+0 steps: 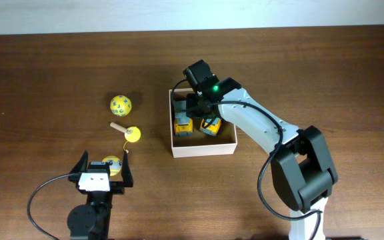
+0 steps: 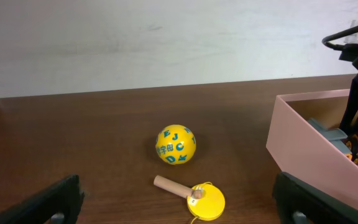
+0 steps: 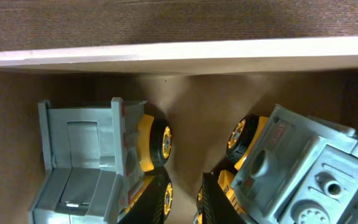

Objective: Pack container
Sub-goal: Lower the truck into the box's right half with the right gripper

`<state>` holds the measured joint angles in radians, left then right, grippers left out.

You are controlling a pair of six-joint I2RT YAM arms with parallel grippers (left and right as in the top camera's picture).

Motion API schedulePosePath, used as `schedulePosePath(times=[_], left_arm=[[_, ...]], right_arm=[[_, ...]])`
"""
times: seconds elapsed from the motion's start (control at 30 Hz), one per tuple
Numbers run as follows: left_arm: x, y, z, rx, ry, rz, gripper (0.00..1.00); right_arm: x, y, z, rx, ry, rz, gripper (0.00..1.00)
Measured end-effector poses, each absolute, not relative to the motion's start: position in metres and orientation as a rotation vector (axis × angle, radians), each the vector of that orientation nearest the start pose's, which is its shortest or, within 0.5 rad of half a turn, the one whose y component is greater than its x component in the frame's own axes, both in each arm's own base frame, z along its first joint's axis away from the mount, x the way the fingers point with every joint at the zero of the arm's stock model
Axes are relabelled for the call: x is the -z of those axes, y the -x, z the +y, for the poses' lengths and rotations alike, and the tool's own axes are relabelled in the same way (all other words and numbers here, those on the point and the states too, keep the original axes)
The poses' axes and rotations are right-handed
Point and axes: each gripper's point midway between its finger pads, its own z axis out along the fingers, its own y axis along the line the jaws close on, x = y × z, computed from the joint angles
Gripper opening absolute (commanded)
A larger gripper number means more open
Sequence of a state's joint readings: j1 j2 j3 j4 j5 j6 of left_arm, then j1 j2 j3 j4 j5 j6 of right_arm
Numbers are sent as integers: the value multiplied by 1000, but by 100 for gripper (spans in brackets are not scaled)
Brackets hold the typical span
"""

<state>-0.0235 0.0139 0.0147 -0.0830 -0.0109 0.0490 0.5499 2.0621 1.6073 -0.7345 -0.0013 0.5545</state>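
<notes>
The left fingers (image 1: 127, 173) stand spread wide, well above the counter (image 1: 45, 80), with a yellow ball (image 1: 112, 163) between them, contact not discernible. Just past their tips lies a wooden stick with a yellow head (image 2: 194, 198), farther ahead a lettered ball (image 2: 176, 144), and ahead to their right the container (image 2: 303, 149). The right fingers (image 1: 199, 109) hang over the container's open top, nearly closed; just below them a grey-and-yellow toy truck (image 3: 86, 168) and a second truck (image 3: 303, 174) lie side by side on its tan floor, its white wall beyond.
</notes>
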Motion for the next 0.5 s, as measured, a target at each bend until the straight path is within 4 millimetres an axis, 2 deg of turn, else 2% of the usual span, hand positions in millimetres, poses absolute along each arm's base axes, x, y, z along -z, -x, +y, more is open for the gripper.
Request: schedulePosePath(times=[0.23, 0.5], left_arm=[[-157, -246, -4, -28, -52, 1652, 99], [-157, -246, -4, -28, -52, 1652, 99]], right_arm=[[-55, -410, 251, -269, -7, 2822, 16], [-46, -404, 238, -164, -15, 2856, 16]])
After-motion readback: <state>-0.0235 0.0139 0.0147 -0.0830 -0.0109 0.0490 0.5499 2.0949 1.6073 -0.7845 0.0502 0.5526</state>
